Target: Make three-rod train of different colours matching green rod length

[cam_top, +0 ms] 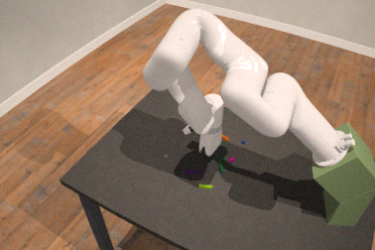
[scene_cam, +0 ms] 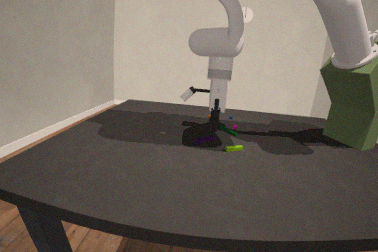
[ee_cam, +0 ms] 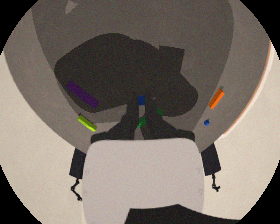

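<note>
My gripper [cam_top: 208,155] [scene_cam: 215,120] [ee_cam: 141,99] points down low over the table, its fingers nearly together on a small blue rod [ee_cam: 141,100]. The fingers hide that rod in the top and exterior views. The green rod [cam_top: 221,165] [scene_cam: 229,130] lies beside the fingers and is partly hidden by them in the wrist view. A magenta rod [cam_top: 232,159] [scene_cam: 235,127] lies near the green one. The purple rod [cam_top: 192,172] [scene_cam: 206,139] [ee_cam: 83,95] lies in the arm's shadow. A lime rod [cam_top: 205,187] [scene_cam: 234,148] [ee_cam: 87,123] lies apart from it.
An orange rod [cam_top: 225,138] [ee_cam: 216,99] and another blue rod [cam_top: 243,142] [scene_cam: 231,118] [ee_cam: 207,122] lie on the far side of the gripper. The arm's green base [cam_top: 342,182] [scene_cam: 350,108] stands at the right of the dark table [cam_top: 149,196] [scene_cam: 150,188].
</note>
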Controlling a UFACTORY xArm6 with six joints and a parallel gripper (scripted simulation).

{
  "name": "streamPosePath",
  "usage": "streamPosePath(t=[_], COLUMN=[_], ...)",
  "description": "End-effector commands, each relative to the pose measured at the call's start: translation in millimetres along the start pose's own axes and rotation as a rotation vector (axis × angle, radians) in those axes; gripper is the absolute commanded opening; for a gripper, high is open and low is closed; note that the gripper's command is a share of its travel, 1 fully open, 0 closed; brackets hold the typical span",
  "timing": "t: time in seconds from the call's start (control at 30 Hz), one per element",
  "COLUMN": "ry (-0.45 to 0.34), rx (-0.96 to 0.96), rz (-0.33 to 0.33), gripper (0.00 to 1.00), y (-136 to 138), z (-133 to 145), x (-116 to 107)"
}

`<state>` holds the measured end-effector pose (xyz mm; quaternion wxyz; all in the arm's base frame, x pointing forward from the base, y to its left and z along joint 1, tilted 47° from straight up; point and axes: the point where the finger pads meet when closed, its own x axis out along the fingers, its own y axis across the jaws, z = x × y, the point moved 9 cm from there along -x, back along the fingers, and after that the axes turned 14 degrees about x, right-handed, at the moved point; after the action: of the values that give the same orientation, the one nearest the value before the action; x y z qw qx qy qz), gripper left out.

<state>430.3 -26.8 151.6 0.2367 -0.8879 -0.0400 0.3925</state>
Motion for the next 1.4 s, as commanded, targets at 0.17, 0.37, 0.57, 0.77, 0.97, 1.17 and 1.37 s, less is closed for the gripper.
streamPosePath(t=[0.17,0.37,0.57,0.77,0.97,1.17,1.37], ry=[0.001,0.001,0.001,0.001,0.001,0.001,0.001], rx=[0.0,0.0,0.0,0.0,0.0,0.0,0.0], rz=[0.0,0.0,0.0,0.0,0.0,0.0,0.0], gripper=[0.04,0.04,0.04,0.04,0.04,0.04,0.04], y=[-0.1,-0.1,-0.1,-0.1,-0.1,-0.1,-0.1], z=[-0.5,-0.5,-0.5,-0.4,-0.4,-0.4,-0.4], x=[-0.4,-2.4,-34.2,-66.0,-95.6,-100.4,-100.4])
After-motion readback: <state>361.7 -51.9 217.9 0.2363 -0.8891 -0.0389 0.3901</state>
